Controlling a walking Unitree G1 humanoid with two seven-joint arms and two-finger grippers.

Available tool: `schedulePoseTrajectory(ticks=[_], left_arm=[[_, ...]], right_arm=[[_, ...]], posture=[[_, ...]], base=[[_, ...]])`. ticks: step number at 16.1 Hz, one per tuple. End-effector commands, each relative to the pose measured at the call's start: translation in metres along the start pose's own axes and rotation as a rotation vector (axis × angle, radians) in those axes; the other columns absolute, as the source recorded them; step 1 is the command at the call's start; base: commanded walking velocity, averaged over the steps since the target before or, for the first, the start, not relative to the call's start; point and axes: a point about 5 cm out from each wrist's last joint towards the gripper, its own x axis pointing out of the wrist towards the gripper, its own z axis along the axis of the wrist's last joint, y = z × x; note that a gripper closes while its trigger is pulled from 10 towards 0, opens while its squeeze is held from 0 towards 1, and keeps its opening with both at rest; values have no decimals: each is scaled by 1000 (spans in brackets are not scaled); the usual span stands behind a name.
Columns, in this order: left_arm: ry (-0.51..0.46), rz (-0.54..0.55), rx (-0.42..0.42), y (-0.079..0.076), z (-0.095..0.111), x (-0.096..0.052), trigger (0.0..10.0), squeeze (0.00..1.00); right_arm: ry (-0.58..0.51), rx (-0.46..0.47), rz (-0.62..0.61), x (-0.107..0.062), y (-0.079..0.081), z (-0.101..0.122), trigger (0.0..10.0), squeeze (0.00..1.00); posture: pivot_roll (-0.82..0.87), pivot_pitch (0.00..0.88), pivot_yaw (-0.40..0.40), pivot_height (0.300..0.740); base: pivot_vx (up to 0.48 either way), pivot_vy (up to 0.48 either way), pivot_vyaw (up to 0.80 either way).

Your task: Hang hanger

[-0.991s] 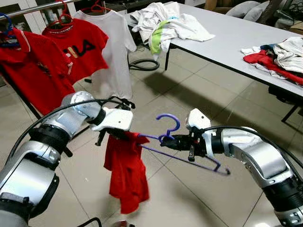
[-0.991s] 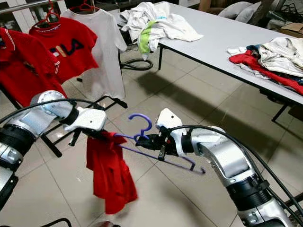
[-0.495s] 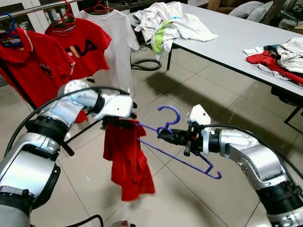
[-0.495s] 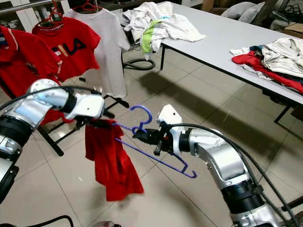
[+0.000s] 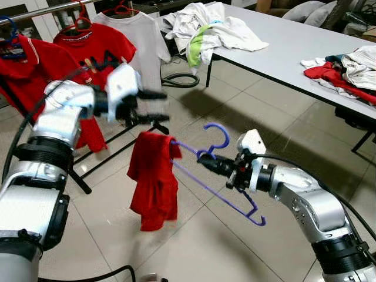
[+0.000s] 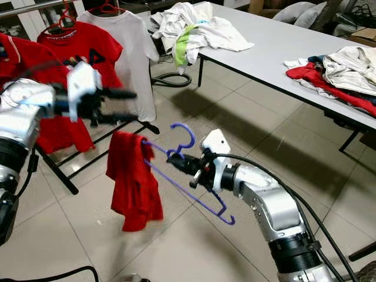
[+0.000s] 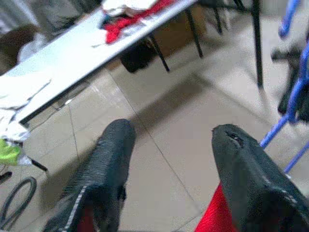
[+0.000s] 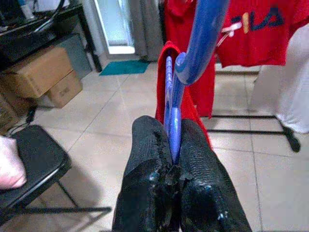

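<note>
right hand (image 5: 207, 163) pinching thin blue hanger (image 5: 218, 183)

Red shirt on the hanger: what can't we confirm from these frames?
- Red shirt on the blue hanger: cloth covers the hanger's far end in the eye views.
- Left gripper: motion-blurred.
- Rail: cut off by the top edge.
- Right gripper: fingers hide the hanger's neck in the right wrist view.
</note>
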Motion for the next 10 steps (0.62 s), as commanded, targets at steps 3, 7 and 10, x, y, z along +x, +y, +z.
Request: schedulePoseTrajectory(ticks=[3, 7, 10], left_arm=[[-119, 167, -98, 6, 4, -15, 10000, 1000], [-31, 363, -195, -10, -26, -17, 10000, 1000], [22, 341, -193, -50, -45, 5, 10000, 1000]], right_arm=[[-138, -46, -95, 1, -8, 20, 0, 0], [-257, -47, -211, -4, -14, 32, 0, 0], [-321, -61, -259, -6, -18, 46, 0, 0]], posture=[[-22, 0, 65, 740], [-24, 0, 64, 740], [-34, 0, 63, 740]], base=[[0, 0, 0], [0, 0, 0], [0, 0, 0]])
